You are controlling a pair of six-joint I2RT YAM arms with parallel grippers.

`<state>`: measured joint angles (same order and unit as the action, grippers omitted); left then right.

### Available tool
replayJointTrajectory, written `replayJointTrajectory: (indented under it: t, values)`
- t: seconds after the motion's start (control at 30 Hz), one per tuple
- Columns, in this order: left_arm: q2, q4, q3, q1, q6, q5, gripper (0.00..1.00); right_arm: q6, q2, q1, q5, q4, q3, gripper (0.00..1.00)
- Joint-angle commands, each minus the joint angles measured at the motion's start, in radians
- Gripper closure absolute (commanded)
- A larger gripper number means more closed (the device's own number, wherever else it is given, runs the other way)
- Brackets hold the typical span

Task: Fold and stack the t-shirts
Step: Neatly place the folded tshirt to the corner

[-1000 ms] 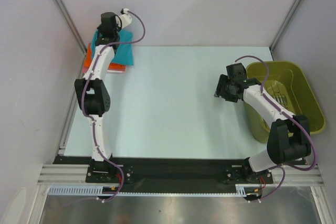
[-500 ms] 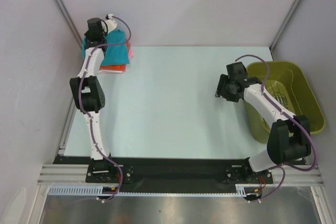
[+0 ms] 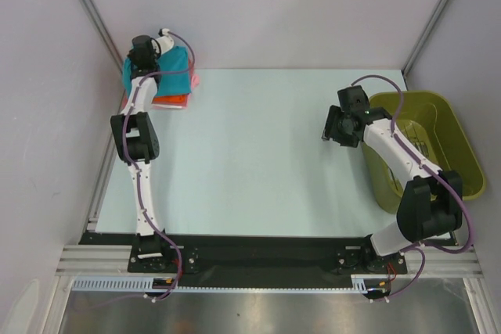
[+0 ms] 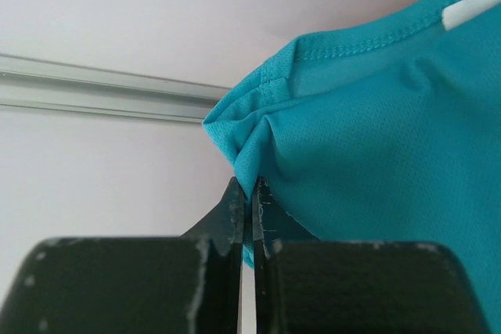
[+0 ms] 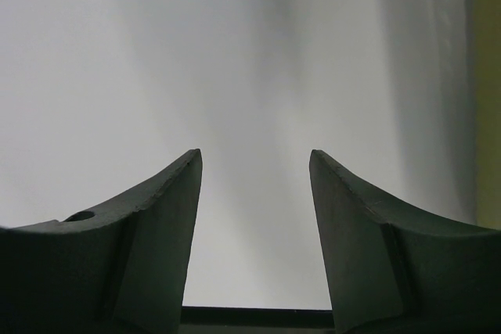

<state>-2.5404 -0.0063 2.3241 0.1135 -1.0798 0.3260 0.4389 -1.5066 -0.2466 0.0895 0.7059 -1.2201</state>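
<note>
Left wrist view, nearest first: my left tool (image 4: 244, 187) is clenched tight on a bunched pinch at the edge of the teal t-shirt (image 4: 376, 138). The cloth fans out to the right from that pinch, with a small white label (image 4: 470, 10) up at its far hem. Behind it is only a pale wall and a metal rail (image 4: 94, 87).

From above, my right tool (image 3: 333, 128) hovers mid-counter with its jaws parted and nothing between them, just beside the olive basket (image 3: 438, 115). At the far left corner of the counter (image 3: 250, 154), the teal t-shirt sits on top of the orange t-shirt (image 3: 174, 100), and a sliver of the pink t-shirt (image 3: 196, 80) peeks out at the right. My arm hides part of the pile, so I can't tell whether the edges line up.

To finish this placement well, I'd:
- lower the pinched edge until it rests flat
- nudge it square with the layers below
- let go only then
- lift straight away so the fold isn't dragged open
</note>
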Motion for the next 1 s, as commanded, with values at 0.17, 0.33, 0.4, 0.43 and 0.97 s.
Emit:
replayJointTrajectory:
  t: [0.17,0.33,0.4,0.43,0.97]
  values:
    - [-0.05,0.182,0.086,0.034,-0.069,-0.024,0.88,-0.019,-0.046,-0.016,0.026,0.043,-0.078,0.37]
    - [-0.05,0.264,0.078,0.034,-0.077,0.03,0.0,-0.022,-0.061,-0.025,0.019,0.043,-0.09,0.37]
    - [-0.046,0.308,0.078,0.034,-0.097,0.063,0.0,-0.023,-0.067,-0.029,0.018,0.04,-0.093,0.37]
    - [-0.034,0.318,0.078,0.034,-0.1,0.076,0.0,-0.023,-0.067,-0.033,0.015,0.037,-0.093,0.37]
    - [0.708,-0.484,-0.565,-0.038,0.435,-0.3,0.0,-0.014,0.078,-0.043,-0.014,-0.058,0.027,0.33]
